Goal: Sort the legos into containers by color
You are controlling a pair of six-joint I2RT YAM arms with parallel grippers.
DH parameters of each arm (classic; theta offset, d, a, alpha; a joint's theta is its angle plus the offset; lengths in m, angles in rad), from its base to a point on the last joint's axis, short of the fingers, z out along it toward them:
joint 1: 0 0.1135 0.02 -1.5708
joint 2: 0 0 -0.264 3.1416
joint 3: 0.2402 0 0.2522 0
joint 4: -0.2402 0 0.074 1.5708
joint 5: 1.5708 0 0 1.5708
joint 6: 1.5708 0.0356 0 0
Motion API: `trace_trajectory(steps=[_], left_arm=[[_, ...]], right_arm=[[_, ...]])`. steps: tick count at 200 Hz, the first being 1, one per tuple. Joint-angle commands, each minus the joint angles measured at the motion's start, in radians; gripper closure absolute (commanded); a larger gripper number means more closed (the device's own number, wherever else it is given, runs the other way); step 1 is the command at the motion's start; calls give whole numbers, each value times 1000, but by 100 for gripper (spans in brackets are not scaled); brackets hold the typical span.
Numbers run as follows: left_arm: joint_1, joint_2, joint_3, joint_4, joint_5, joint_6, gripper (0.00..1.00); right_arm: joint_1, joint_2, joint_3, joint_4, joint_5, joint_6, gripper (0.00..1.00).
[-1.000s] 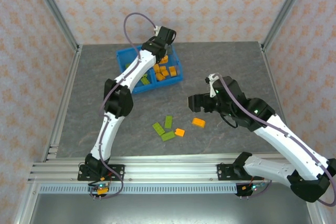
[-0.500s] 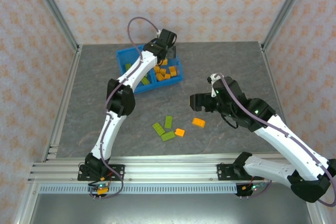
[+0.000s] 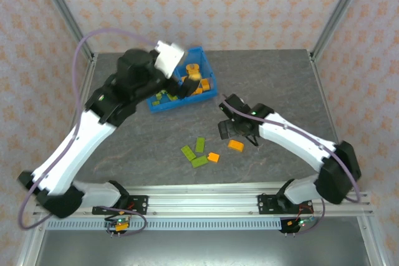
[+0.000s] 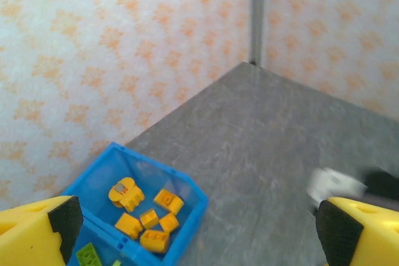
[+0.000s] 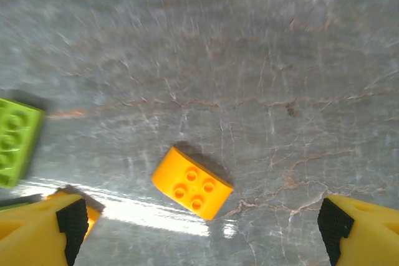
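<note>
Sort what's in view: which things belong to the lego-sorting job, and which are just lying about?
Job: blue bin; orange legos in it; green legos in it; loose green legos; loose orange legos; left pincer and right pincer, both open.
Just lying about: purple cable; aluminium frame post; patterned wall; front rail.

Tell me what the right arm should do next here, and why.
Probably lower the right gripper straight down over the orange brick. Its jaws stand open, and the brick lies flat and loose on the table between the two fingertips, a little nearer the left one in the wrist view. A short descent should bring the fingers around it, ready to close.
</note>
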Motion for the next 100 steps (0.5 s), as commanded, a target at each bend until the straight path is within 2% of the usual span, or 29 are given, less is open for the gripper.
trace_trajectory(steps=[1,29,65,100], left_arm=[[-28,-114,-217,-60,127,342,0],[-46,-303,-421,-157,187,503,0],[-49,-428,-544,-219,308,519,0],[-49,-461,-598,-186,340,492,0]], right_arm=[[-24,110,29,-52,-31,-60,4],[-40,266,88,-92,-79,-97,5],[-42,386,129,-131,-118,-112,11],[-50,430,120,-138,-176,-99,30]])
